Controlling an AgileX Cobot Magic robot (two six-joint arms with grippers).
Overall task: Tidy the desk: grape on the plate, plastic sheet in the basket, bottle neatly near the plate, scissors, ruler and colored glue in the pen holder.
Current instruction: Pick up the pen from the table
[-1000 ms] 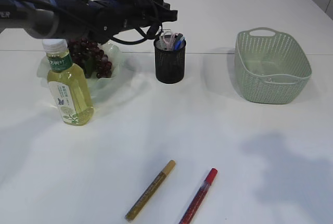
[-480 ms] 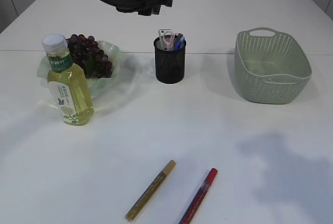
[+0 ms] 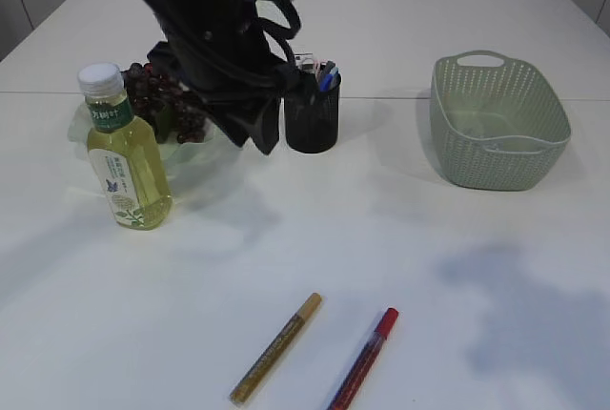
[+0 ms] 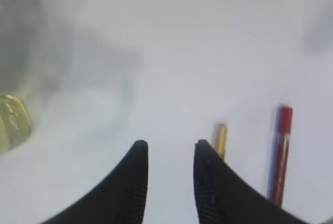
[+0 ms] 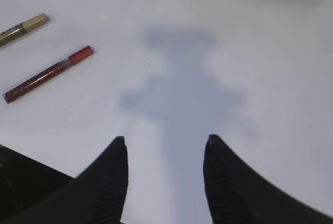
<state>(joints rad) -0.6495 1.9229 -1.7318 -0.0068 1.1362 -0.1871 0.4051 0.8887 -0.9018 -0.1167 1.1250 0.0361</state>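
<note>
I'd lower my empty, part-open left pincer (image 4: pixel 169 153) squarely across the gold glue pen (image 3: pixel 275 349) on the counter (image 3: pixel 457 267), keeping the idle, open right pincer (image 5: pixel 165 148) clear.

Everything is lying around the black mesh pen holder (image 3: pixel 313 116), which is standing upright and holding scissors (image 3: pixel 306 69) and blue-tipped pens. Left of it, dark red grapes (image 3: pixel 164 100) are sitting on a pale green plate (image 3: pixel 212 95). Further left and nearer the camera, a capped bottle (image 3: pixel 123 151) of yellow drink is standing upright. Well right of the holder, a green woven basket (image 3: pixel 498 122) is sitting. Well in front, gold glue (image 3: pixel 275 348) and red glue (image 3: pixel 363 358) are lying side by side, slanted, apart.
</note>
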